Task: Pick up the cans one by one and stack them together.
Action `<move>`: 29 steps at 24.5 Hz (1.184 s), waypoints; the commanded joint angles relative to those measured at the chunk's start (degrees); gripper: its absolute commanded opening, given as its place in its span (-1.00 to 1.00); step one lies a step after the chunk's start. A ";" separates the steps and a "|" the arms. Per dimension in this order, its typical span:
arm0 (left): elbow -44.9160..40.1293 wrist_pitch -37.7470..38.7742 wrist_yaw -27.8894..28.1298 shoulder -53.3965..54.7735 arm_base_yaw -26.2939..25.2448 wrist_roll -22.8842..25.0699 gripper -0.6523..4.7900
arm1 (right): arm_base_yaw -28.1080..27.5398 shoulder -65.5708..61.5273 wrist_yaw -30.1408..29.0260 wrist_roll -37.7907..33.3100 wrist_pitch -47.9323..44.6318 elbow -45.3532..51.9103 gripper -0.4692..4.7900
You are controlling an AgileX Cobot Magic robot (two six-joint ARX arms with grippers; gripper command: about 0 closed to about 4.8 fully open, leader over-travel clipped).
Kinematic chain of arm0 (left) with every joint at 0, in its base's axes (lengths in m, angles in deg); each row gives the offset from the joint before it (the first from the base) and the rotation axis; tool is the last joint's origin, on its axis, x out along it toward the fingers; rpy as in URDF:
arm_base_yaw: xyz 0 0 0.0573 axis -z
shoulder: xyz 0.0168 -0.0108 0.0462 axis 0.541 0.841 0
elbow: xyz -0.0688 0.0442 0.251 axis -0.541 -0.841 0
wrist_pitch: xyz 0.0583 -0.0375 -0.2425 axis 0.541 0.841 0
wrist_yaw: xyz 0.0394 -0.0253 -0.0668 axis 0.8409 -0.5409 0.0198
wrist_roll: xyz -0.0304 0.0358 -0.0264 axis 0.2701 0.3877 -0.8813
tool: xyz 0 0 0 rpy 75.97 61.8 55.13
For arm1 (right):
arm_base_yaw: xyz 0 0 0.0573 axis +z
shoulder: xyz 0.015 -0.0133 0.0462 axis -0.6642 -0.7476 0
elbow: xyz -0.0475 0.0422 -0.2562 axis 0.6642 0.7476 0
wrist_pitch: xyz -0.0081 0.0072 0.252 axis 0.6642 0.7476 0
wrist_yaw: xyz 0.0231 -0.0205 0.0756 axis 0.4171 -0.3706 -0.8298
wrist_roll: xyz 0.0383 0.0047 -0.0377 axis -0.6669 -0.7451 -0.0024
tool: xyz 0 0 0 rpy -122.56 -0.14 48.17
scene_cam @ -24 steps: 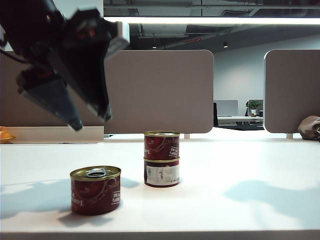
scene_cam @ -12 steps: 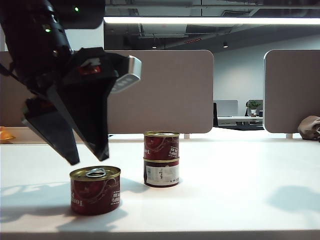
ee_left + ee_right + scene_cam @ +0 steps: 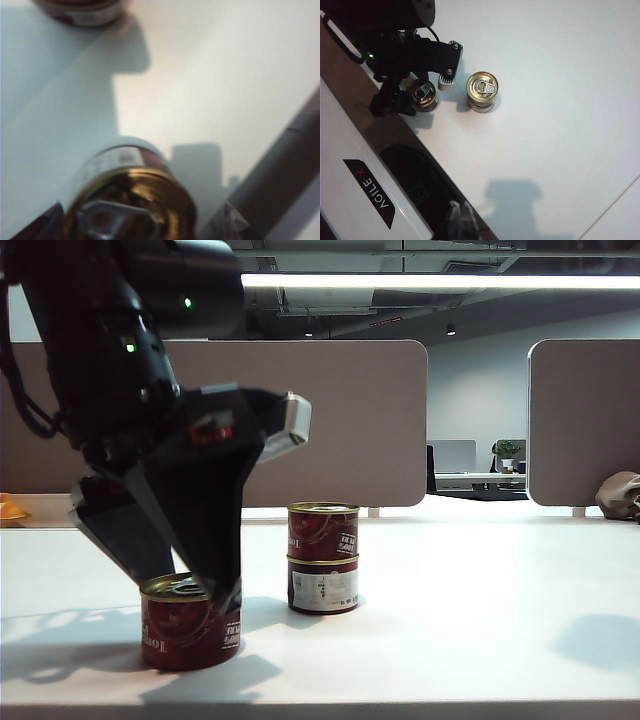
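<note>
The single can [image 3: 190,625] stands near on the surface [image 3: 480,640], at seven o'clock from the two-can stack [image 3: 323,557]. The left end effector [image 3: 190,585] straddles it, jaws spread; better to sink lower, centre, then squeeze. The right end effector [image 3: 461,216], high above, is pressed together. The cans look sealed, with contents.

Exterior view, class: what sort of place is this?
Probably an open-plan office: grey desk partitions, a monitor on a far desk, a long ceiling strip light.
</note>
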 commanded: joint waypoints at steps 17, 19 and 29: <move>0.85 -3.41 8.35 2.05 0.00 0.24 0.09 | 0.04 2.64 0.24 -0.33 -0.28 -0.15 -0.83; 2.91 -0.55 10.69 2.05 -0.04 0.26 0.09 | 0.04 2.64 0.26 -0.33 -0.28 -0.15 -0.83; 18.40 8.61 10.82 2.03 -0.04 0.42 0.09 | 0.04 2.64 0.24 -0.31 -0.48 -0.15 -0.83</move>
